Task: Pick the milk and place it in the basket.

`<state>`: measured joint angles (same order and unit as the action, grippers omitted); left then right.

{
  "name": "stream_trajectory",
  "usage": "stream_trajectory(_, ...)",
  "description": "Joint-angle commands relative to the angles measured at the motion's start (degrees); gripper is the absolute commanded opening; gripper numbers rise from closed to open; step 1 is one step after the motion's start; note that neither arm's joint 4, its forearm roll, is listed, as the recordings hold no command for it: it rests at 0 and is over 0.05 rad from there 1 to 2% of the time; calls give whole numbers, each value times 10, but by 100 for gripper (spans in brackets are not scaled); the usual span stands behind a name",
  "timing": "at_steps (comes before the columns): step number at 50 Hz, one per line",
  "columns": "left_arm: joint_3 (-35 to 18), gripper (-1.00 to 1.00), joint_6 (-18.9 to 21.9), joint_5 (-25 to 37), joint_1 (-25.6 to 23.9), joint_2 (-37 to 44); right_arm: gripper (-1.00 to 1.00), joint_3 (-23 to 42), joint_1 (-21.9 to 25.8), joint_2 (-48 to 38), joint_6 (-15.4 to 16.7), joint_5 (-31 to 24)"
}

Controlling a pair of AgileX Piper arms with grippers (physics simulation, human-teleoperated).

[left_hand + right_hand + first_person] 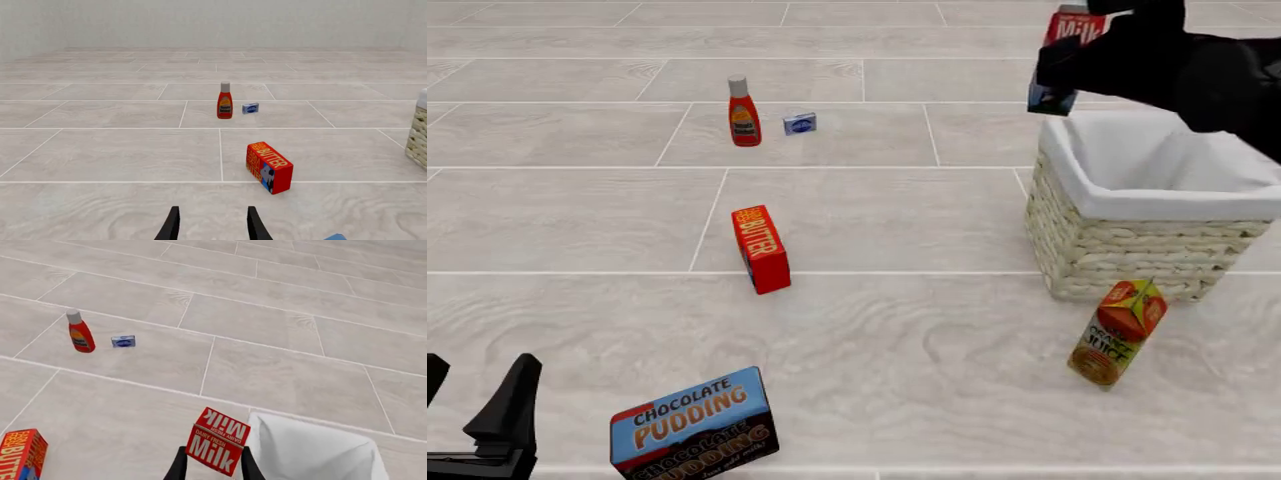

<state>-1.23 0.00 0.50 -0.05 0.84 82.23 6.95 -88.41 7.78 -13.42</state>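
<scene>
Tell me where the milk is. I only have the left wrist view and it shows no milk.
Observer: The milk is up in the air, gripped between the jaws of the right arm.
Operator: Place it against the basket for me.
Observer: In the front view it hangs by the far left corner of the basket, not clearly over the opening.
Operator: Report what is inside the basket.
Observer: Only its white lining shows there; the bottom is hidden by the near wall.
</scene>
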Motion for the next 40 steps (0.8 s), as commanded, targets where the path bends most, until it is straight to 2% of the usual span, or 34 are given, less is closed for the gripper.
stream_trajectory(1,0,100,0,0,0,0,-100,-4,-28,16,-17,8)
stream_trajectory(40,0,100,0,0,0,0,-100,-38,-127,5,-25,34)
